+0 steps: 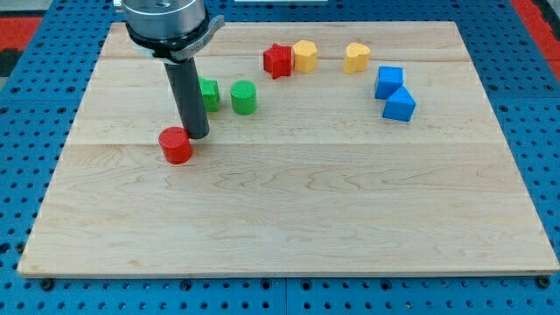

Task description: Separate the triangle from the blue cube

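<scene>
The blue cube (388, 81) sits at the view's upper right. The blue triangle (399, 106) lies just below and slightly right of it, touching or nearly touching. My tip (196, 134) is far to the left of both, resting just to the upper right of a red cylinder (176, 145) and touching or nearly touching it.
A green block (210, 94), partly hidden by the rod, and a green cylinder (244, 96) lie above my tip. A red star (277, 60) touches a yellow hexagon (304, 55) at the top centre. A yellow heart (356, 57) sits up and left of the blue cube.
</scene>
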`<action>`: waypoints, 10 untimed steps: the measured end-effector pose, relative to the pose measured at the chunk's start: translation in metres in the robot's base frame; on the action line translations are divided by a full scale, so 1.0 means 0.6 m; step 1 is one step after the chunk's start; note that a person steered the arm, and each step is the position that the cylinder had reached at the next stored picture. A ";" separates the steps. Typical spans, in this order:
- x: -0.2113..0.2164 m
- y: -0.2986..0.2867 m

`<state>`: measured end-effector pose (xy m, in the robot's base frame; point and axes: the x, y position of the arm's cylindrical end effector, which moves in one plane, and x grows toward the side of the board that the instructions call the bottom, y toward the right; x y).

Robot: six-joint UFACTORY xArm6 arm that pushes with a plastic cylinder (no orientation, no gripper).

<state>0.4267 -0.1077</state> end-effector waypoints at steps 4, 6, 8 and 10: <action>-0.045 0.545; -0.091 0.416; -0.074 0.405; -0.074 0.405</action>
<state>0.3825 0.1354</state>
